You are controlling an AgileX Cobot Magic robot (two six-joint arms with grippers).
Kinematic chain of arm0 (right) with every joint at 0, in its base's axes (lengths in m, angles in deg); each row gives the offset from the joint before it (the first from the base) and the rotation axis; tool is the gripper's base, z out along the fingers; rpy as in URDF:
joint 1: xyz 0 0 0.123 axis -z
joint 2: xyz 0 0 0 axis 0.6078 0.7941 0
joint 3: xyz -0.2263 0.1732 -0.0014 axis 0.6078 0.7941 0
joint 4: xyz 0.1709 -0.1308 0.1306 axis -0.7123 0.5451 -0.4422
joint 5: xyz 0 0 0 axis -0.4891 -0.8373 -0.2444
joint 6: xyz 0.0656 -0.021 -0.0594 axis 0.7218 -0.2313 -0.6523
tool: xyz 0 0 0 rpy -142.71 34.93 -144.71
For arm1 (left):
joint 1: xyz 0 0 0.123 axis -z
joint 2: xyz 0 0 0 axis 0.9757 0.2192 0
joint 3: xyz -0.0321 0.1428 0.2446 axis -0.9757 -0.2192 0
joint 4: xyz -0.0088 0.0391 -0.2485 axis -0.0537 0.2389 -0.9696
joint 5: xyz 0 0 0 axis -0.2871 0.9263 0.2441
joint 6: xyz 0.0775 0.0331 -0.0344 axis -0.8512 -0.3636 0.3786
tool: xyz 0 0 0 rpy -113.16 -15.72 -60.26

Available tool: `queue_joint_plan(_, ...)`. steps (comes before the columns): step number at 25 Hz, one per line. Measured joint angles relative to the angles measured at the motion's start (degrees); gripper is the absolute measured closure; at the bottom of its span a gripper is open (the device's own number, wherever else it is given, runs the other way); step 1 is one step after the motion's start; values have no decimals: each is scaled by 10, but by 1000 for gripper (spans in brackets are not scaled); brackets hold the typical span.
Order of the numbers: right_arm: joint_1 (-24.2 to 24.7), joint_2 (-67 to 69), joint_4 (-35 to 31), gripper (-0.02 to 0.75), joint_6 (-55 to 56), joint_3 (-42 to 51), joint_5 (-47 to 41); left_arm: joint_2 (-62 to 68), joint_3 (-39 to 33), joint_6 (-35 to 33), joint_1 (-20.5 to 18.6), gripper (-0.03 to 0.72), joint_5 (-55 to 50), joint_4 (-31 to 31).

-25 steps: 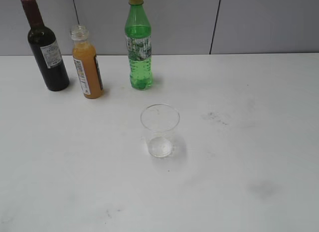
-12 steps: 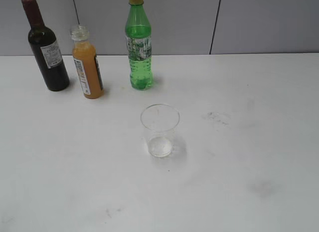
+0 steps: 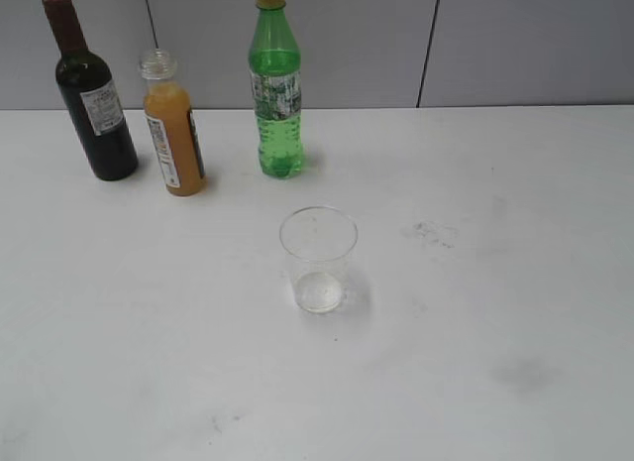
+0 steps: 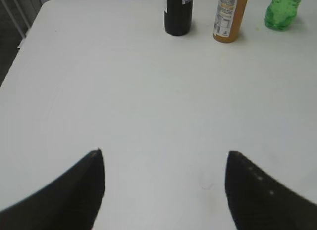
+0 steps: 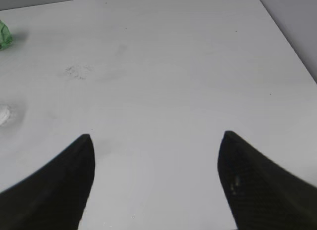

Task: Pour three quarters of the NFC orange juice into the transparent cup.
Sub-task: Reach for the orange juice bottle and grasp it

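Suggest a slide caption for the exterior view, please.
Uncapped orange juice bottle between wine bottle and green bottle; empty cup in front.

Robot body: fingers of both hands only.
Left hand point(image 4: 163, 190): two matte black fingers point(image 4: 64, 200) tapering to blunt points, small pale specks on one. Right hand point(image 5: 156, 185): matching black pointed fingers point(image 5: 257, 190), faint scuffs.

NFC orange juice point(image 3: 173, 124) boxed in at table's point(image 3: 515, 283) far edge: wine bottle point(image 3: 91, 94) just beside on its left, green bottle point(image 3: 274, 89) near on right, front open; transparent cup point(image 3: 317, 259) stands alone mid-table, bare surface all round.
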Motion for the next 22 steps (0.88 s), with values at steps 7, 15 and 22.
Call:
queue_joint_plan(7, -22, 0, -1, 146, -2, 0, 0, 0, 0, 0, 0, 104, 0, 0)
queue_joint_plan(15, -82, 0, -2, 146, -2, 0, 0, 0, 0, 0, 0, 104, 0, 0)
queue_joint_plan(22, -84, 0, -2, 147, -2, 0, 0, 0, 0, 0, 0, 104, 0, 0)
